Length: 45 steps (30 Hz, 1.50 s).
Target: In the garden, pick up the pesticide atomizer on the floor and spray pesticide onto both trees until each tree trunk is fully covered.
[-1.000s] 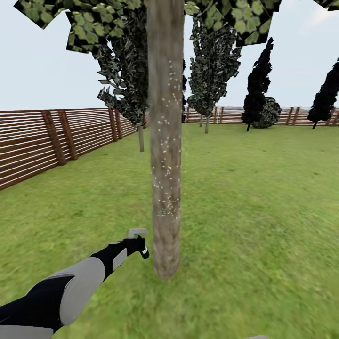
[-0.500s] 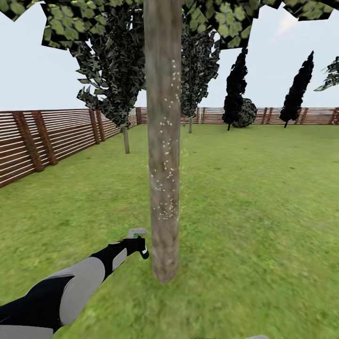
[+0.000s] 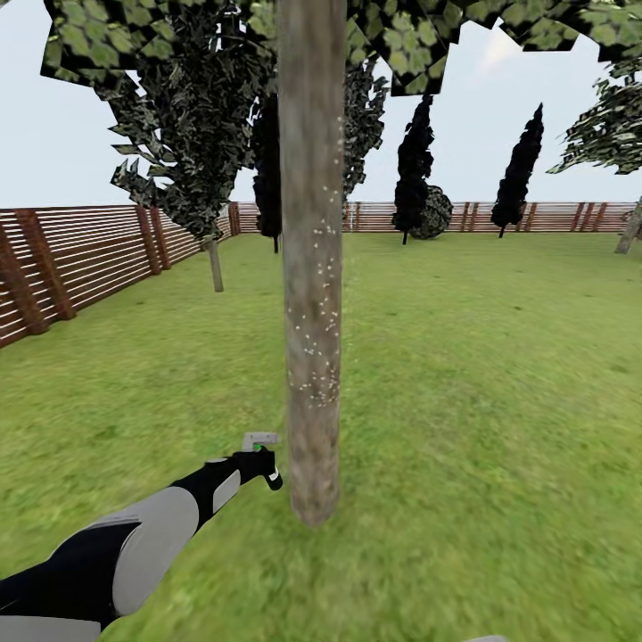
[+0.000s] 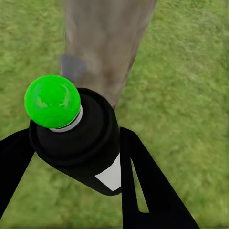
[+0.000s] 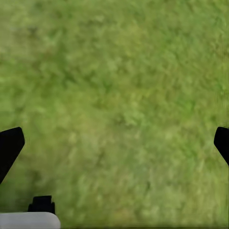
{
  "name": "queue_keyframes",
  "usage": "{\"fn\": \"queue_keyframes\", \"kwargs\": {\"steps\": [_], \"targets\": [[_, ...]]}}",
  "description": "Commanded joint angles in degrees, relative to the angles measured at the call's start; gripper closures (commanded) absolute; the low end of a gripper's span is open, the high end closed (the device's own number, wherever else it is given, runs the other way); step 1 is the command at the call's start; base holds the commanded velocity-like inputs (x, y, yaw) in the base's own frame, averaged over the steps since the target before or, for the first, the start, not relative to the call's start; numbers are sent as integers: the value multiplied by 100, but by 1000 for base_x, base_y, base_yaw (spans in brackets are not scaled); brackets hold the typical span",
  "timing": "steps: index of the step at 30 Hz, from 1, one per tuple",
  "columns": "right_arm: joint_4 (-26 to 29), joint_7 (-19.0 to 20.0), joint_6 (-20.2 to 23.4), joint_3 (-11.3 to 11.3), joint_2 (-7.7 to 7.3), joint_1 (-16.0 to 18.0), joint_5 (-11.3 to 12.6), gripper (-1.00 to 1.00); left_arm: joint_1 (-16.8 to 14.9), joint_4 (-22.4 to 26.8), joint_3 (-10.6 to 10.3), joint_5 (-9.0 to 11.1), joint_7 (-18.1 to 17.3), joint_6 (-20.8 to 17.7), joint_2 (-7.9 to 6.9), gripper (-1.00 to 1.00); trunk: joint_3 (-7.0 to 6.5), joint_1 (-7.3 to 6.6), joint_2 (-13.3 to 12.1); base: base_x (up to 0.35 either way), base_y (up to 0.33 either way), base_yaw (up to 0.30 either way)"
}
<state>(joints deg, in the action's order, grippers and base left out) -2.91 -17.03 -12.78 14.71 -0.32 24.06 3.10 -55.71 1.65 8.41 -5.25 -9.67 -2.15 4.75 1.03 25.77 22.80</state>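
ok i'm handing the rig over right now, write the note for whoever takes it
Left tool: shut on the pesticide atomizer, held low beside the near tree trunk, with the trunk straight ahead in the left wrist view.
Right tool: open, empty, fingertips spread wide over the grass lawn.
Done: white pesticide specks dot the middle of this trunk.
Left: the base and upper trunk look bare from the head view, and the far side is hidden, so check it. A second tree trunk stands back by the wooden fence; no specks can be made out on it from here.
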Motion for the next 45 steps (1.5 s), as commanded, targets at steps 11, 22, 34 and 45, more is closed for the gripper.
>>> {"fn": "queue_keyframes", "kwargs": {"steps": [11,22,34,45], "targets": [[-26,-10,-41,44,0,11,32,-100,-1,10,55,-55,-15,-31,-9,100,11,2,12,-30,348,-169],[-26,-10,-41,41,1,11,32,-100,-1,10,55,-48,-10,-31,-9,100,11,2,12,0,350,-274],[-26,-10,-41,43,5,11,32,-100,-1,6,48,-46,-17,-12,3,100,11,2,12,8,315,-187],[817,-12,-59,50,17,11,25,-100,7,2153,-6,-16,-13,-2342,258,100,11,2,12,5,16,-25]]}}
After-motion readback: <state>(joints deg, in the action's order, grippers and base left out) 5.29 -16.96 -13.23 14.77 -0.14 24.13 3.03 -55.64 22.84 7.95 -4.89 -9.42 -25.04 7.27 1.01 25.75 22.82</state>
